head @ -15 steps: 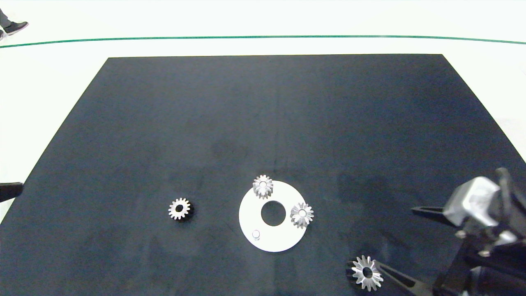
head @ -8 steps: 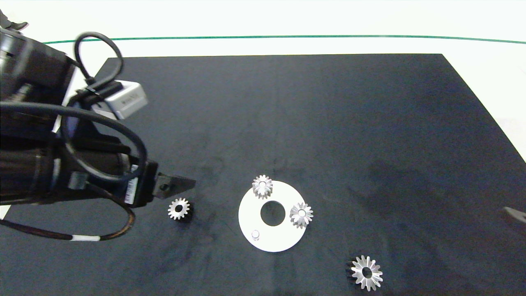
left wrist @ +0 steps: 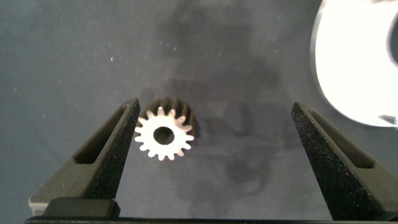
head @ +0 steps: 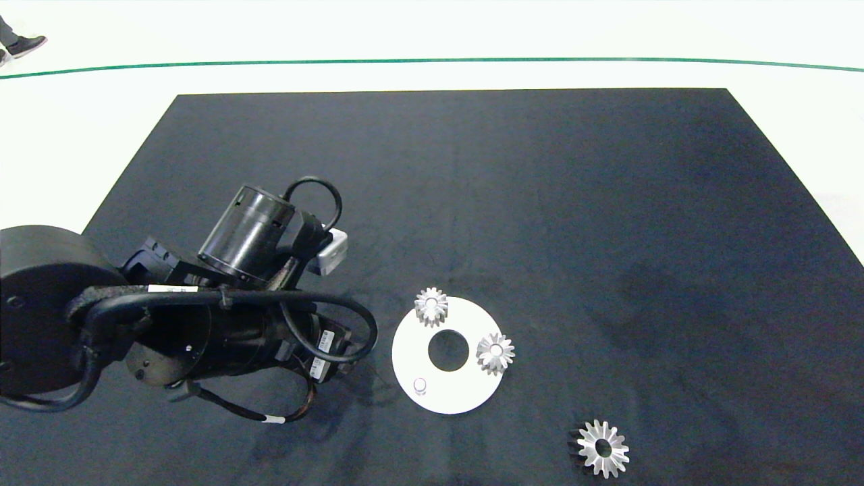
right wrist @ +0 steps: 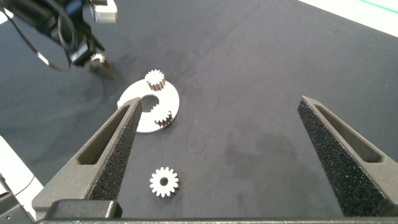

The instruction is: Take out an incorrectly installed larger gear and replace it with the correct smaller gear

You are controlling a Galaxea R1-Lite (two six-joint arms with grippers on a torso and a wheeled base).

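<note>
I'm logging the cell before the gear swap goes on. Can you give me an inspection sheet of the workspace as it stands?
Surface: dark mat on a white floor.
Job's things: larger gear lies flat on the mat, off the white disc. Smaller gear lies flat between the left hand's fingers, beside the disc.
Clutter: two more small gears sit on the disc; one peg is bare.
Grippers: left hand open, straddling the smaller gear, nearer one finger. Right hand open, empty, raised away from the parts.
Cables: black cable loops on the left arm.
Surroundings: green floor line; a person's shoe beyond the mat.
</note>
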